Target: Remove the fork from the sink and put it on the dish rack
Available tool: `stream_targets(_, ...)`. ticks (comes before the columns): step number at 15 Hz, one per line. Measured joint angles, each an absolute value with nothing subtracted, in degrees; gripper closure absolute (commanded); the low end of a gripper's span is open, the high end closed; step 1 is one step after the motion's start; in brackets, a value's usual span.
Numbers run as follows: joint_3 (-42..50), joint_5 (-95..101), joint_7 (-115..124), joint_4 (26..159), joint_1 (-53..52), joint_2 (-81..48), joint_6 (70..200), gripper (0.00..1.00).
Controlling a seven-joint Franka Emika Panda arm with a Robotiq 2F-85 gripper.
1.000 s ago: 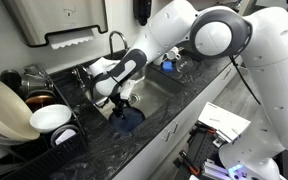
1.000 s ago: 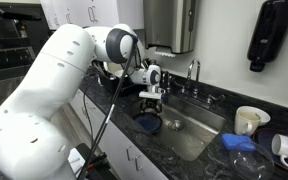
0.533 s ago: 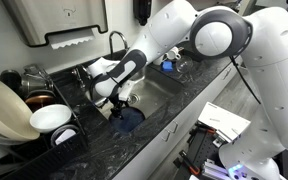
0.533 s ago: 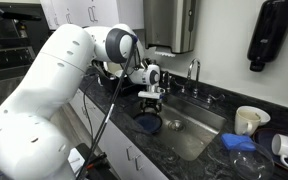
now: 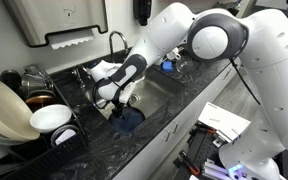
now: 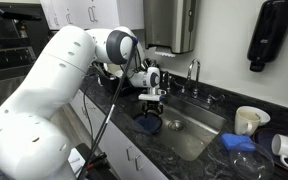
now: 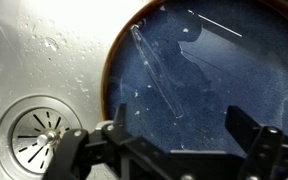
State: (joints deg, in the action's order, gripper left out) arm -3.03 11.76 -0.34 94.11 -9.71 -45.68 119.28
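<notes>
Lying flat on a blue plate in the sink, the fork looks clear and thin, so it is hard to pick out against the wet plate. In the wrist view its long axis runs on a slant, from the upper left near the plate's rim down to the lower right toward the middle of the plate. I cannot tell which end carries the prongs. The claw hangs above the plate with its two fingers spread wide apart and nothing between them. The fork's lower end lies roughly between the fingers, and the rest of it stretches away up and to the left. The round drain sits just beside the plate. In an exterior view the claw points down into the sink over the plate, while the dish rack stands on the counter alongside, loaded with a white bowl.
</notes>
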Motion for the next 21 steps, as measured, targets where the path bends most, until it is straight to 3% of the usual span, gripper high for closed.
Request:
stream_targets(6,-2.2,14.5,-2.8,94.1,-9.7,-47.7,119.0,0.00)
stream_targets(7,-2.2,14.6,-3.6,94.1,-9.7,-47.9,118.9,0.25)
stream_targets(9,-2.2,14.8,-5.7,93.9,-9.7,-48.3,118.6,0.32)
stream_targets(18,-2.2,14.8,-8.6,93.7,-9.6,-48.5,117.2,0.97)
stream_targets(20,-2.2,14.8,-8.6,93.6,-9.6,-48.5,116.8,1.00)
stream_targets(21,-2.2,14.8,-8.6,93.6,-9.6,-48.5,116.7,0.96)
